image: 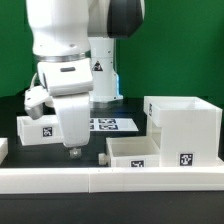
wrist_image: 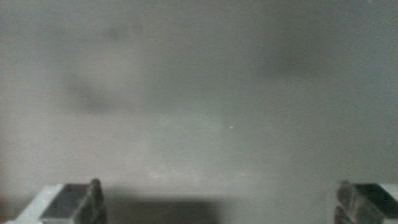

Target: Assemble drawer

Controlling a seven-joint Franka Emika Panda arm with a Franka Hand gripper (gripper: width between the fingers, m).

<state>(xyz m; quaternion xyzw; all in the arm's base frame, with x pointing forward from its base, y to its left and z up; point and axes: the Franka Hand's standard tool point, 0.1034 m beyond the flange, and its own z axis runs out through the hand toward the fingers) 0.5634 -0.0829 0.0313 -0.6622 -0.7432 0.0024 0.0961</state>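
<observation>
The drawer's large white cube-like casing (image: 183, 130) stands at the exterior view's right with a tag on its front. One small shallow tray (image: 133, 154) lies just in front of it toward the middle. The other tray (image: 38, 127) lies at the exterior view's left, behind my arm. My gripper (image: 74, 151) hangs low over the dark table between the two trays, touching none of them. In the wrist view its fingers (wrist_image: 80, 203) stand wide apart over blurred bare table, with nothing between them.
The marker board (image: 112, 125) lies flat on the table behind the gripper. A long low white border rail (image: 110, 178) runs along the table's front edge. My arm's white body (image: 75, 50) fills the upper middle of the exterior view.
</observation>
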